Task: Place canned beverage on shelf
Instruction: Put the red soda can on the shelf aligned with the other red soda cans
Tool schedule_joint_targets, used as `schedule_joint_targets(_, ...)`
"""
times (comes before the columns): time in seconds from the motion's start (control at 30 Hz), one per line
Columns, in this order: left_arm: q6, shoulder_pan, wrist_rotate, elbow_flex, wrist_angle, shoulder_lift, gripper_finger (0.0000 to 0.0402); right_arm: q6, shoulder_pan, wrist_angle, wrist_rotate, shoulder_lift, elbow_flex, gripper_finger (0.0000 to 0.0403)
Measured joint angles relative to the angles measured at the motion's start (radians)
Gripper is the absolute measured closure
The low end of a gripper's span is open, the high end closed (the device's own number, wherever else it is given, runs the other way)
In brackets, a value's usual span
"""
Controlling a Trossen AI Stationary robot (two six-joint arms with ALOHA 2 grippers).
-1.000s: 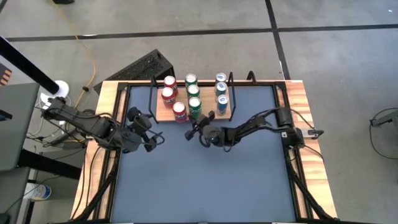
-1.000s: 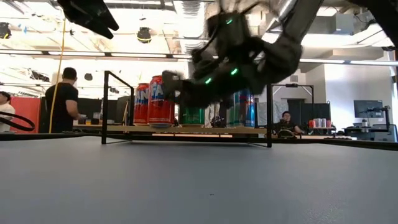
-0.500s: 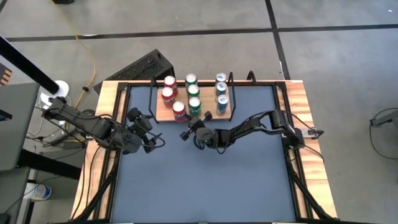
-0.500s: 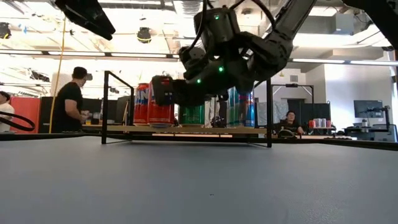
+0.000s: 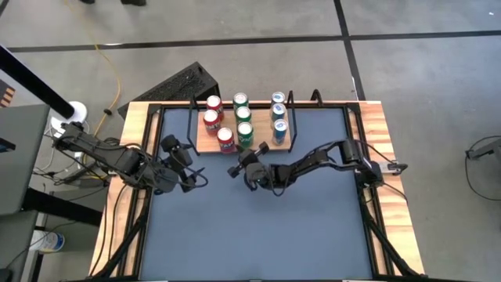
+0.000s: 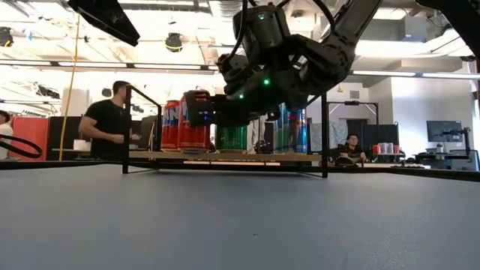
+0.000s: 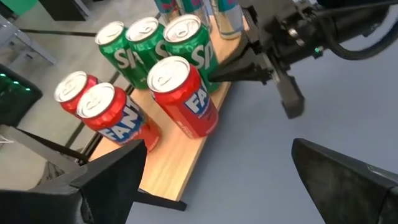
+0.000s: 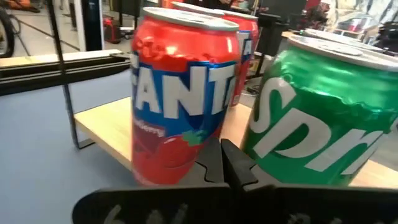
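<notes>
On the dark blue-grey table (image 5: 250, 227), my right gripper (image 5: 232, 168), jaws together and empty, sits just near of the small light-wood shelf (image 5: 205, 143), pointing between the upright red can (image 5: 225, 139) and green can (image 5: 245, 135).

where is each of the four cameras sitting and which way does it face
High: overhead, straight down on both arms and the small light-wood shelf with black wire frame.
Low: table height, level across; right claw hangs shut before the shelf.
Left wrist: looks past its open dark fingers at the front red Fanta can.
Right wrist: its shut claw faces that red can.
Both wrist views share that can.
</notes>
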Motion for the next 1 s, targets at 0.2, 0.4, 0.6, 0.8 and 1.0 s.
schedule_joint_targets(0.2,-0.005,0.000,0.036,0.000,-0.015,0.000,0.0010,0.021,-0.015,0.005,0.002,0.000,0.000,0.0403)
schedule_joint_targets(0.4,-0.010,0.000,0.036,0.000,-0.011,0.000,0.0010,0.050,-0.035,0.007,-0.031,0.000,0.000,0.0403)
schedule_joint_targets(0.6,-0.031,0.000,0.036,0.000,-0.011,0.000,0.0010,0.103,-0.065,0.011,-0.140,0.021,0.030,0.0403)
schedule_joint_targets(0.8,-0.031,0.000,0.037,0.000,-0.012,0.000,0.0010,0.060,-0.065,-0.032,-0.180,0.085,0.150,0.0403)
schedule_joint_targets(1.0,-0.031,0.001,0.057,0.000,-0.017,0.000,0.0010,0.068,-0.066,-0.157,-0.164,0.080,0.207,0.0403)
